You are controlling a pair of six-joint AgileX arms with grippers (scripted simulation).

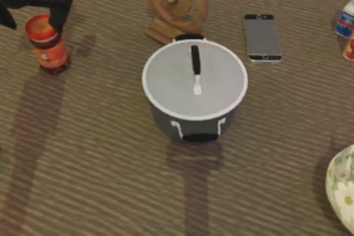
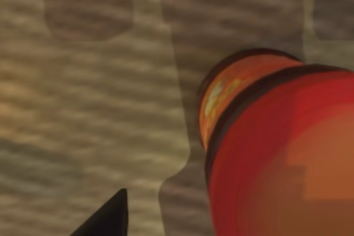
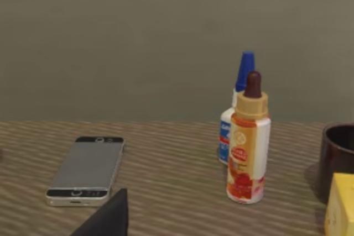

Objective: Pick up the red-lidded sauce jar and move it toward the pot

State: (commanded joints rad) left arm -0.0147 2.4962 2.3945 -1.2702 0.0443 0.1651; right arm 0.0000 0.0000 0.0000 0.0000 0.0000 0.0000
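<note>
The red-lidded sauce jar [image 1: 48,43] stands on the woven mat at the far left. My left gripper [image 1: 34,16] is open and still above and behind its red lid, one dark finger on each side. In the left wrist view the jar [image 2: 276,142] fills the frame close up, and one fingertip [image 2: 110,219] is apart from it with mat showing between; the other finger is hidden. The dark grey pot [image 1: 193,89], with a white-rimmed lid and a black handle, sits at the table's centre, well to the jar's right. The right arm is out of the top view; one fingertip [image 3: 113,216] of its open gripper holds nothing.
A wooden wheel ornament [image 1: 174,4] stands just behind the pot, with a phone [image 1: 263,37] to its right. A blue-labelled white bottle [image 1: 345,20] and an orange dropper bottle [image 3: 248,147] are at the far right edge. A green-flowered bowl [image 1: 343,186] sits front right.
</note>
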